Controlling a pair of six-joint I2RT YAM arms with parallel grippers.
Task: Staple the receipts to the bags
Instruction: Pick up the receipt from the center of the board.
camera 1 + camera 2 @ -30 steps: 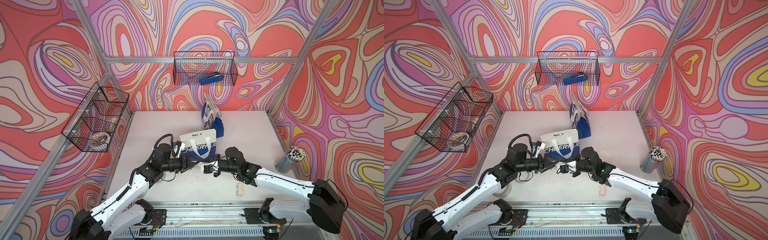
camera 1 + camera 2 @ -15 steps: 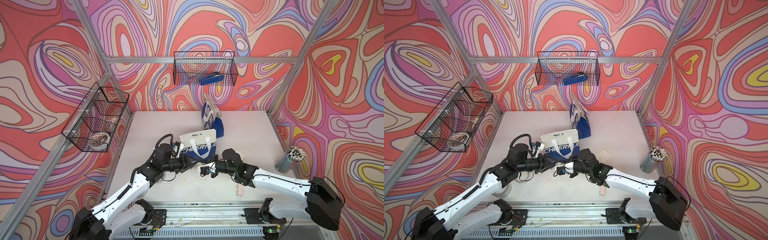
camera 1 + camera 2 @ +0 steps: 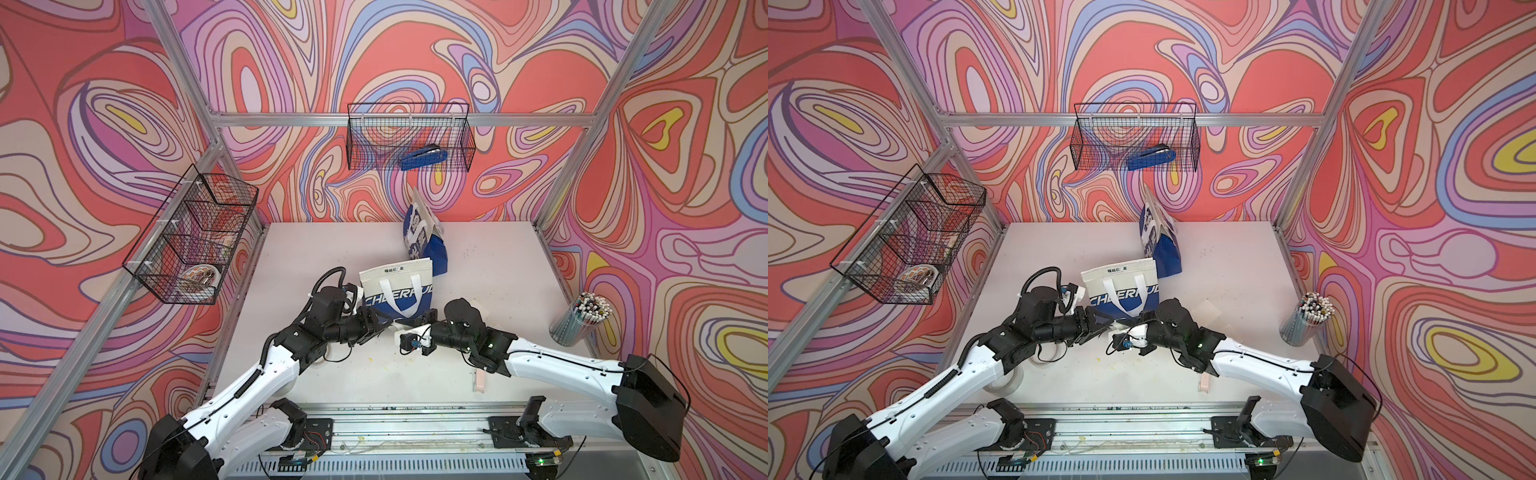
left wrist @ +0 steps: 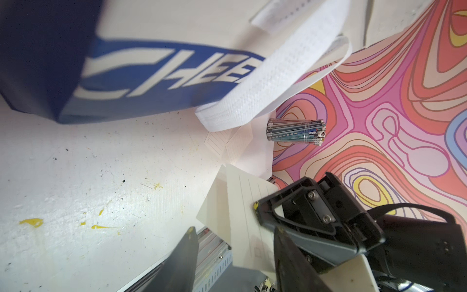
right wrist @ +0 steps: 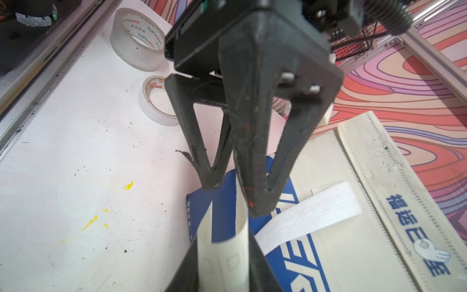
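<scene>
The "CHEER" bag lies flat mid-table, its white strap facing up. Behind it the second bag stands upright. In front of the flat bag's lower edge, my right gripper is shut on a curled receipt. My left gripper faces it with its jaws apart. The receipt's free end sits between them, close to one finger and not pinched. More receipts lie on the table to the right of the bag.
A blue stapler lies in the wire basket on the back wall. A second wire basket hangs on the left wall. A pencil cup stands at the right edge. Tape rolls lie beside the left arm. A pink piece lies near the front.
My right gripper has carried the receipt slightly left, into the left gripper's jaws. The left jaws have narrowed around the receipt's end. The bags have not moved.
</scene>
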